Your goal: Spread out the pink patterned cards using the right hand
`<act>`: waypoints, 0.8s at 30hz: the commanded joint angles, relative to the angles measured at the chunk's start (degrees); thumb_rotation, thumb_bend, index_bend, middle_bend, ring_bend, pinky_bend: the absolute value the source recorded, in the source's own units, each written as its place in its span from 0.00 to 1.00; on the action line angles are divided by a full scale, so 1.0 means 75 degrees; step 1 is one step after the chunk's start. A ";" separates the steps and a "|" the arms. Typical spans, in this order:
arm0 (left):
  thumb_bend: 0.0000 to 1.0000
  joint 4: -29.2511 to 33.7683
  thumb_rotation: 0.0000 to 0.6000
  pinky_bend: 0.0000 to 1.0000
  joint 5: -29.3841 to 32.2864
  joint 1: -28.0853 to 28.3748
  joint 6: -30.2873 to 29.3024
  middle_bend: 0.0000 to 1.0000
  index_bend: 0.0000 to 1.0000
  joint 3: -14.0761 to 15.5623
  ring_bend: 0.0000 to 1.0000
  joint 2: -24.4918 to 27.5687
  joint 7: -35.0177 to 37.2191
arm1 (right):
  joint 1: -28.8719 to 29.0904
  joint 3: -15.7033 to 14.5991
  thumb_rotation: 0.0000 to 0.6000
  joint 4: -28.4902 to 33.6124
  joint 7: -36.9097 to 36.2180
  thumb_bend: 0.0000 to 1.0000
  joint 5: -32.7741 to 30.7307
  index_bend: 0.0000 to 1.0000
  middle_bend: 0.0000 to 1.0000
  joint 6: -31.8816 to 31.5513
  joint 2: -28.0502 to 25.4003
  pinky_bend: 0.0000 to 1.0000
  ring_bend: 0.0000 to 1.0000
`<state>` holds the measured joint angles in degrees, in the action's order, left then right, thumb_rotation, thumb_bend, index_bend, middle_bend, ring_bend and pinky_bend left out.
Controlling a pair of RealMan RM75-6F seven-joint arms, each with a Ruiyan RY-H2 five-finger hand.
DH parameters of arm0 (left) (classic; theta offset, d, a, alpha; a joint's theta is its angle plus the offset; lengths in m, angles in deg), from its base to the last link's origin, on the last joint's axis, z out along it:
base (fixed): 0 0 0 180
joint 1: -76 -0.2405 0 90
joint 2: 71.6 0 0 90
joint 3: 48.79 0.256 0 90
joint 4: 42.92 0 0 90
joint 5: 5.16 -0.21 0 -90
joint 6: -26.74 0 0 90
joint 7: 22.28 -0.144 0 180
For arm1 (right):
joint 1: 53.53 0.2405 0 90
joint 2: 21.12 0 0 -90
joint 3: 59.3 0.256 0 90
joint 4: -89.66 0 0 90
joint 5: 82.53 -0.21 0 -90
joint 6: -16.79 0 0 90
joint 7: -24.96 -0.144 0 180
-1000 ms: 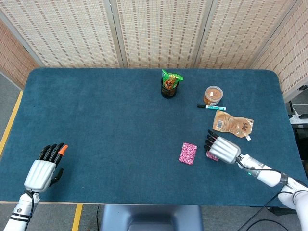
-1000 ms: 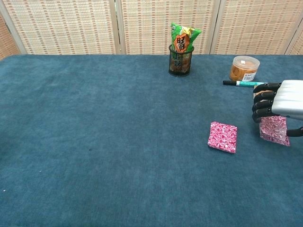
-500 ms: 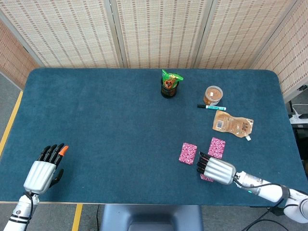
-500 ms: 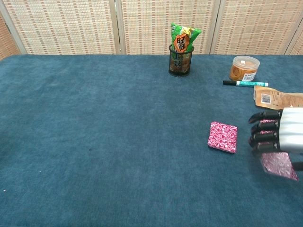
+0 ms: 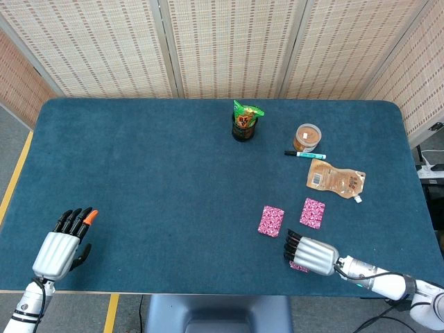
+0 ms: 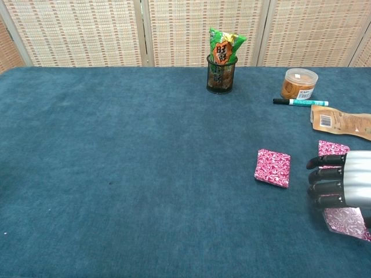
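Three lots of pink patterned cards show. A small stack (image 5: 271,220) (image 6: 273,168) lies right of the table's middle. A single card (image 5: 313,213) (image 6: 333,147) lies flat just right of the stack. My right hand (image 5: 310,253) (image 6: 342,187) hovers near the front edge, fingers curled, gripping another pink card (image 5: 298,266) (image 6: 346,222) that sticks out beneath it. My left hand (image 5: 62,244) hovers at the front left corner, fingers straight and holding nothing; the chest view does not show it.
At the back stand a black cup with a green snack bag (image 5: 243,122) (image 6: 222,63) and an orange-filled tub (image 5: 306,137) (image 6: 298,83). A teal marker (image 5: 303,154) (image 6: 300,102) and a brown pouch (image 5: 335,180) (image 6: 342,121) lie beside the cards.
My right hand has drawn back toward the front edge, taking one pink card with it. A second card that the hand covered now lies uncovered beside the stack. The left hand stayed put.
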<state>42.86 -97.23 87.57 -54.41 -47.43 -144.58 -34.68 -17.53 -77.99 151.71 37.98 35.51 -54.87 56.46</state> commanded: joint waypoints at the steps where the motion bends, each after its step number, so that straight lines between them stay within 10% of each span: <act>1: 0.45 -0.0001 1.00 0.13 0.0004 -0.0005 0.0000 0.07 0.00 0.0000 0.08 0.0000 0.0000 | -0.0038 0.0011 1.00 0.0098 0.0118 0.16 -0.0037 0.15 0.25 0.0078 -0.0077 0.19 0.21; 13: 0.46 0.0027 1.00 0.13 -0.0095 -0.0065 -0.0173 0.07 0.00 -0.0005 0.09 0.0043 0.0056 | -0.1016 0.0676 1.00 0.1400 0.0511 0.16 -0.0722 0.01 0.13 -0.1586 -0.0763 0.17 0.12; 24: 0.46 -0.0073 1.00 0.12 -0.0176 -0.0137 -0.0434 0.05 0.00 -0.0071 0.08 0.0036 0.0156 | -0.3824 0.1830 1.00 0.4558 0.1573 0.16 -0.4420 0.00 0.00 -0.3721 -0.1060 0.02 0.00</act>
<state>42.36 -98.46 86.58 -57.57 -47.95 -144.29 -33.65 -39.72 -67.98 180.35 48.00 9.53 -77.27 49.43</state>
